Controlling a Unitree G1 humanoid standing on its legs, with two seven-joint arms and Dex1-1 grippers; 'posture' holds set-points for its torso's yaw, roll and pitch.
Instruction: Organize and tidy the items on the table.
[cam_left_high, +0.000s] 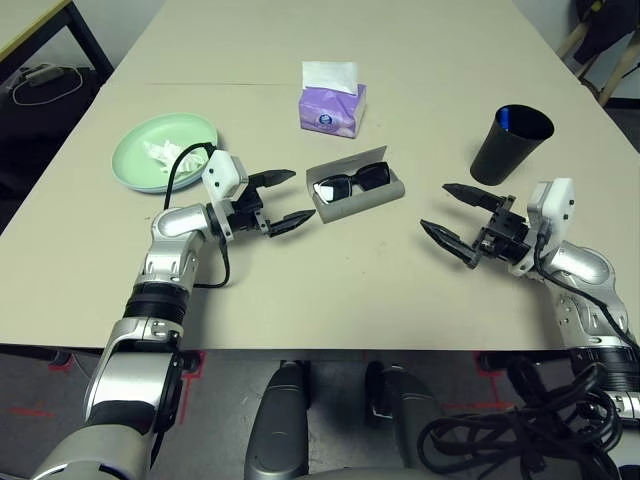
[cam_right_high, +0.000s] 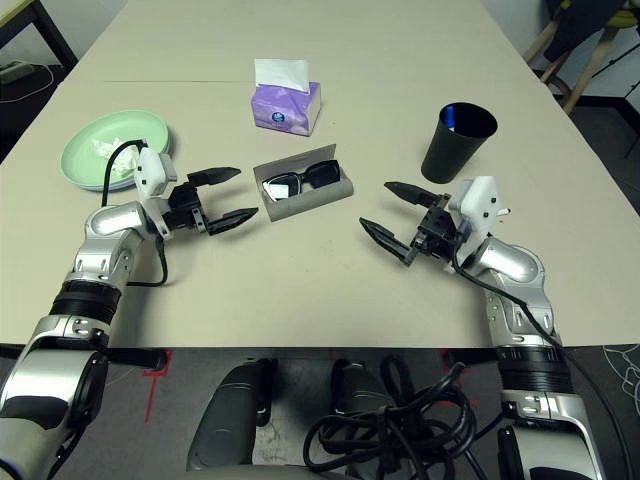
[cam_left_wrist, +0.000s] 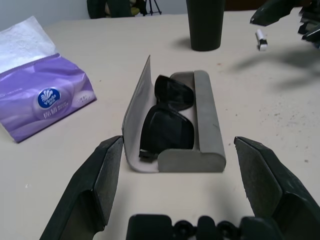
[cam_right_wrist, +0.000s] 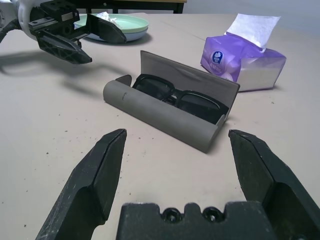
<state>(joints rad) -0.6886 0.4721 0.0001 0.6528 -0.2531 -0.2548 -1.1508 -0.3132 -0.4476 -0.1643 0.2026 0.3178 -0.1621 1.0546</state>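
Observation:
A grey glasses case (cam_left_high: 358, 189) lies open near the middle of the table (cam_left_high: 330, 290), with black sunglasses (cam_left_high: 350, 181) inside it. My left gripper (cam_left_high: 284, 201) hovers open just left of the case, nothing between its fingers. To the right of the case my right gripper (cam_left_high: 452, 219) is open too, a hand's width away. The black blue-lined cup (cam_left_high: 510, 144) stands upright behind the right gripper. At the far left, a light-green plate (cam_left_high: 165, 150) holds a crumpled white tissue (cam_left_high: 163, 152).
A purple tissue box (cam_left_high: 332, 103) with a white tissue sticking up stands behind the case. A faint seam (cam_left_high: 200, 84) crosses the tabletop farther back. A side table with cables (cam_left_high: 38, 60) is at the far left, chair legs (cam_left_high: 600, 50) at the far right.

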